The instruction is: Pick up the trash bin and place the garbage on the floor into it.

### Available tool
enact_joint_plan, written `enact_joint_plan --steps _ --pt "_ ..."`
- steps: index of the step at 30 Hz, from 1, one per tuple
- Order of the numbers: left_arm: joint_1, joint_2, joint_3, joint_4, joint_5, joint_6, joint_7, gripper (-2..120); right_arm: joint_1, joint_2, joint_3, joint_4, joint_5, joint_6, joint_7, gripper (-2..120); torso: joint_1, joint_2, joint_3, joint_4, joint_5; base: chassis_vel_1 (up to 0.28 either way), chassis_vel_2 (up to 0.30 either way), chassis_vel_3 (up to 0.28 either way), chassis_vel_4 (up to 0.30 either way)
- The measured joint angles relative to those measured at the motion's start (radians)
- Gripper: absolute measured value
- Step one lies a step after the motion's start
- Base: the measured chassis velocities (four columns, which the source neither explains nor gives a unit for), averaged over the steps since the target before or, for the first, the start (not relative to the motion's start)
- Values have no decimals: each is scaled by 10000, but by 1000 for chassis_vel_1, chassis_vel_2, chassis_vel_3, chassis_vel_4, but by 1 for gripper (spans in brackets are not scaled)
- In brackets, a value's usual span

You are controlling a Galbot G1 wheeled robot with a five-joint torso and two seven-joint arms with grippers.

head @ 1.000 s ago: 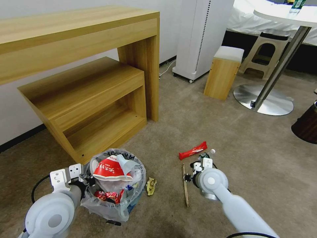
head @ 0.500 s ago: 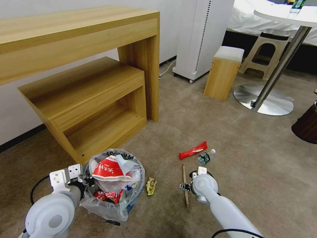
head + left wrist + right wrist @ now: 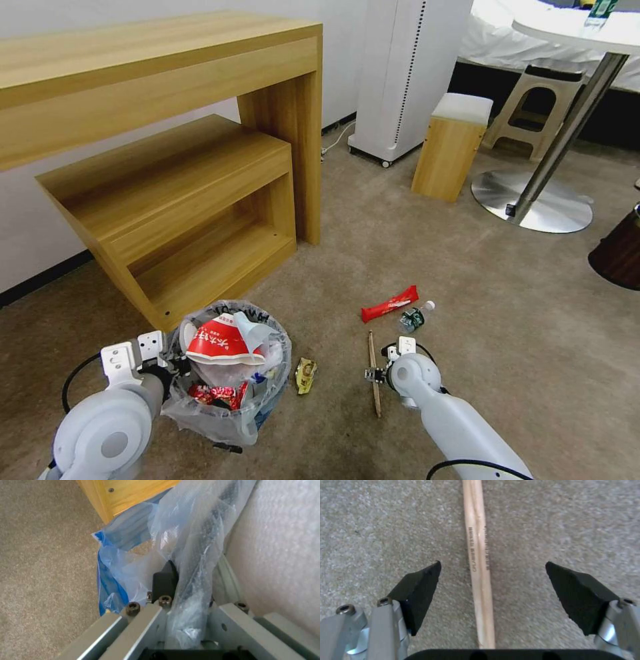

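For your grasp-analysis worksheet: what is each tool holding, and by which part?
The left tool clamps the round, plastic-lined trash bin by its rim. The right tool holds nothing; open, it straddles the pale wooden stick on the carpet.

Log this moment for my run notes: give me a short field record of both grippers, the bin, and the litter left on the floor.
left gripper: shut on the trash bin rim and its plastic liner, near the wooden shelf unit
right gripper: open, low over the floor, straddling the wooden stick
bin contents: red-and-white paper cup, red wrappers
litter on floor: wooden stick, red packet, small bottle, small yellowish wrapper beside the bin
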Motion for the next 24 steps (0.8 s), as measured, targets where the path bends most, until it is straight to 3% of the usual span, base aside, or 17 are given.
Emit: enact_joint_plan --steps 3,8,14,24 --pt "1 0 0 4 7 -2 1 0 57 96 -33 -182 -122 7 -88 78 0 0 0 0 0 0 0 0 0" --pt "-4 7 -1 8 14 -6 3 0 139 239 -114 -515 -409 22 -210 61 0 0 0 -1 0 0 0 0 0" --pt "-3 8 -1 8 26 -9 8 0 169 309 -103 -664 -612 24 -297 53 -3 3 -6 -5 -11 0 0 0 0" --pt "-25 8 21 37 51 -14 21 0 151 302 -76 -746 -762 66 -308 12 -2 1 2 -7 -5 0 0 0 0"
